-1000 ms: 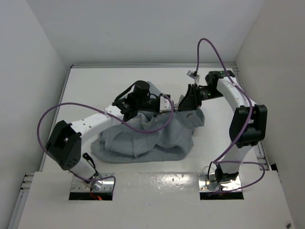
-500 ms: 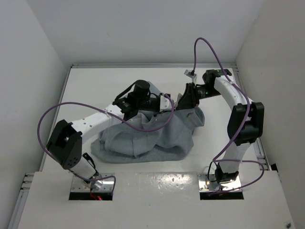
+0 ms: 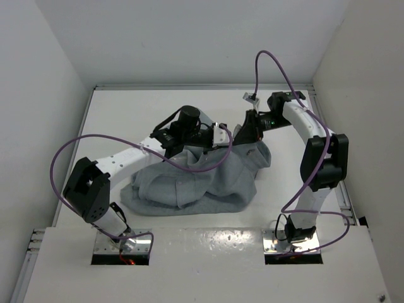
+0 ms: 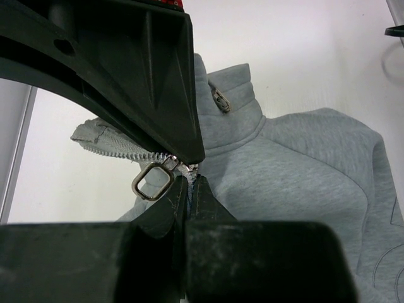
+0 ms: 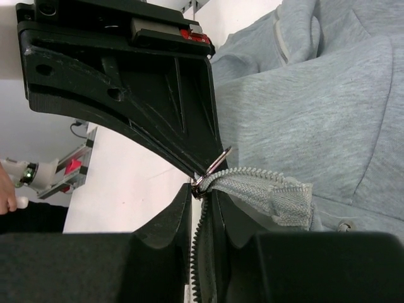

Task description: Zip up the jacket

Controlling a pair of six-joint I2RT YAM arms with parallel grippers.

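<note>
- The grey jacket (image 3: 202, 180) lies crumpled in the middle of the white table (image 3: 126, 113), with its collar end toward the right, where the two grippers meet.
- The left gripper (image 4: 192, 172) has its fingers pressed together on the zipper edge, just beside the metal pull ring (image 4: 151, 182).
- The right gripper (image 5: 201, 184) pinches the same zipper from the other side, on the toothed tape (image 5: 271, 196).
- The two grippers almost touch each other there.
- A small metal snap (image 4: 221, 101) sits on the stand-up collar (image 4: 230, 123).
- Purple cables (image 3: 63, 158) loop off both arms.
</note>
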